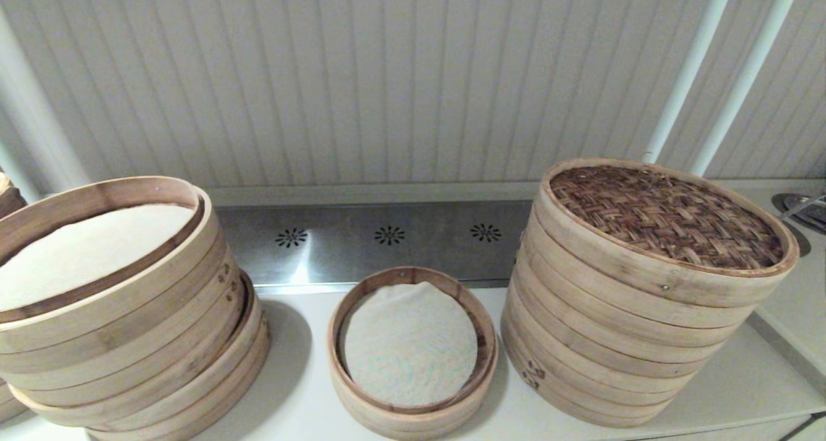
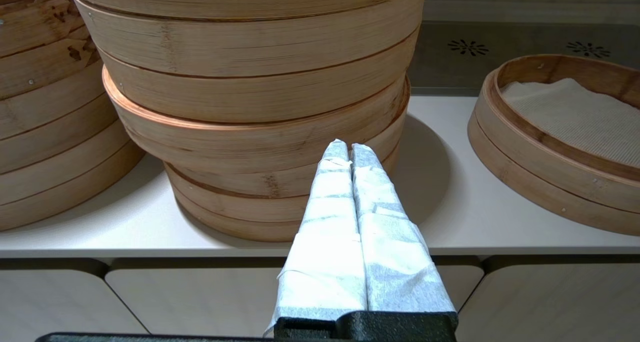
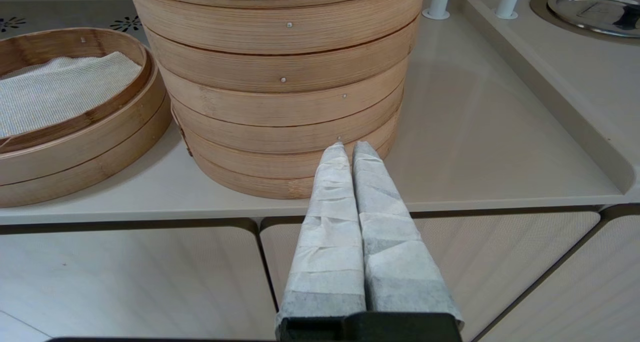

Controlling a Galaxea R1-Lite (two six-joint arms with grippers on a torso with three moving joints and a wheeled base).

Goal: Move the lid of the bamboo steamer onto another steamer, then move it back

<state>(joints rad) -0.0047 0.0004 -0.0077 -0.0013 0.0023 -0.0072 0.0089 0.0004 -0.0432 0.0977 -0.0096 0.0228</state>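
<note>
The bamboo steamer lid (image 1: pixel 668 216), dark woven top with a pale rim, lies on the tall many-tier stack (image 1: pixel 619 338) at the right. The low single-tier steamer (image 1: pixel 412 354) with its white liner stands open in the middle of the counter; it also shows in the wrist views (image 2: pixel 560 131) (image 3: pixel 65 111). Neither gripper shows in the head view. My left gripper (image 2: pixel 348 146) is shut and empty, held in front of the counter edge facing the left stack (image 2: pixel 250 106). My right gripper (image 3: pixel 350 148) is shut and empty, held before the foot of the tall stack (image 3: pixel 280 81).
A wide leaning stack (image 1: pixel 122 325) with a cream liner fills the left side, with another stack (image 2: pixel 45 106) beyond it. White pipes (image 1: pixel 690 66) rise behind the tall stack. A steel lid (image 3: pixel 590 6) sits on the raised ledge at the far right. Cabinet fronts (image 3: pixel 130 277) lie below the counter edge.
</note>
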